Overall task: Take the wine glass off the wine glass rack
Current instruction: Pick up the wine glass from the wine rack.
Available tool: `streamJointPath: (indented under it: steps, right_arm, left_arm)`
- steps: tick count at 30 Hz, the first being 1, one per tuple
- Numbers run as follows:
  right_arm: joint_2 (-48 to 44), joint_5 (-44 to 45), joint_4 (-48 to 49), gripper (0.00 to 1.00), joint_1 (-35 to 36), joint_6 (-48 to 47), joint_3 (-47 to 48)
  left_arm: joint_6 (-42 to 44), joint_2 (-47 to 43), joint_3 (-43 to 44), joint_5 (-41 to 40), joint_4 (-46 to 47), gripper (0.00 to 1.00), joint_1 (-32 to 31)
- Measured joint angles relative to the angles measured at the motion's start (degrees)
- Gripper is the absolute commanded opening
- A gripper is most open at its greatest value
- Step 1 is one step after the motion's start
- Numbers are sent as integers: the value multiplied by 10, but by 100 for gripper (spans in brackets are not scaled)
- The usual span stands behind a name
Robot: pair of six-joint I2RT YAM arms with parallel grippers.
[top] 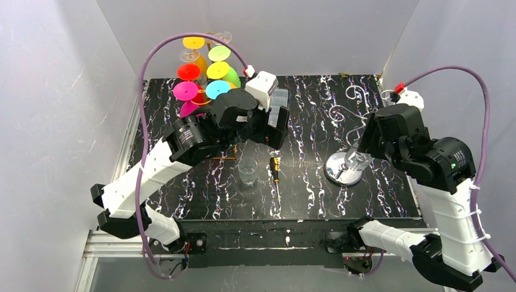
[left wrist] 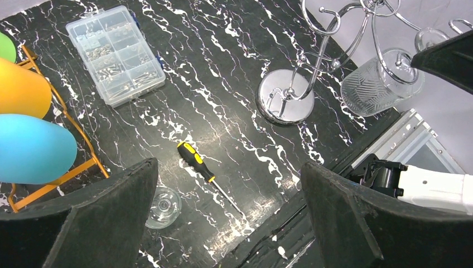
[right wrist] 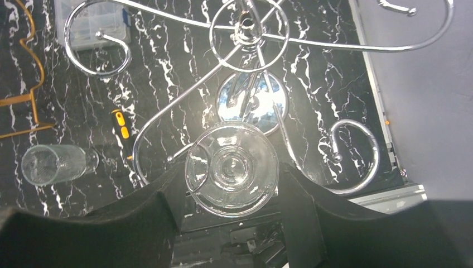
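A clear wine glass sits between my right gripper's two black fingers, which touch its sides. It is beside a curled arm of the chrome wine glass rack; I cannot tell whether it still hangs from it. In the top view the right gripper holds the glass high above the rack's round base. The left wrist view shows the glass tilted under a rack arm. My left gripper is open and empty, above the table's middle.
A small clear tumbler and a yellow-black screwdriver lie near the table's middle. A clear compartment box lies behind them. Coloured cups on an orange wire stand fill the back left corner. White walls enclose the table.
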Motion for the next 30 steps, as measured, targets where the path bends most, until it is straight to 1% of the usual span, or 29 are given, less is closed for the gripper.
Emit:
streamJointPath:
  steps: [13, 23, 30]
  right_arm:
    - [-20, -77, 0, 28, 0, -20, -10]
    - [-27, -131, 0, 26, 0, -25, -10]
    - [-21, -172, -1, 25, 0, -28, 3]
  left_arm:
    - [-18, 3, -3, 18, 2, 99, 1]
    - [-59, -9, -63, 41, 11, 99, 2]
    - [-95, -59, -125, 58, 31, 99, 12]
